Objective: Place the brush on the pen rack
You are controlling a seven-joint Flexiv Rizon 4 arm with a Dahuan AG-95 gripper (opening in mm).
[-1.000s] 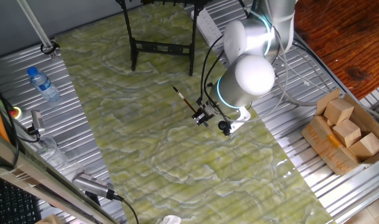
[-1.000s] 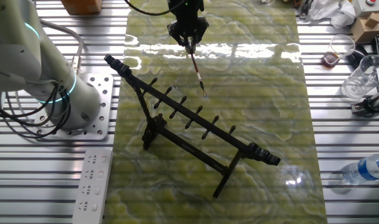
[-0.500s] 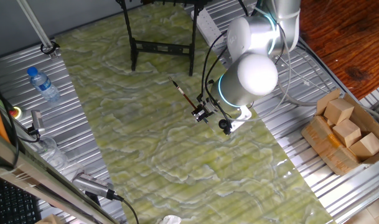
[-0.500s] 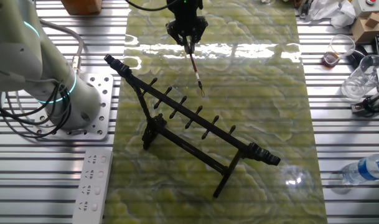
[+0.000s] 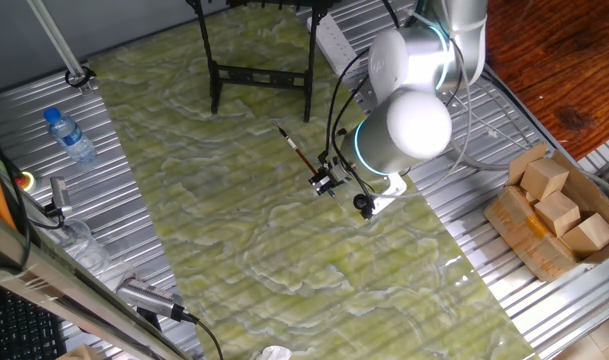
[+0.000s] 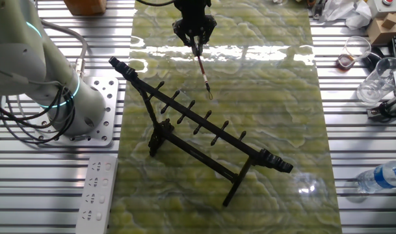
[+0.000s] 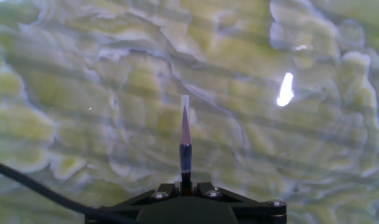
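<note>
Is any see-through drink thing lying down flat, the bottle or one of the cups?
No, the water bottle with the blue cap stands upright at the table's edge. The clear glass cups stand upright.

A robotics lab test bench.

Ribbed aluminium bench (image 5: 114,190) carries a green marbled mat (image 6: 263,110); the arm's base plate (image 6: 103,107) is bolted at left, by a white power strip (image 6: 97,188). Loose cables (image 6: 15,123), water bottle (image 5: 69,137) upper left, and cardboard box of wooden blocks (image 5: 554,215) at right.
</note>
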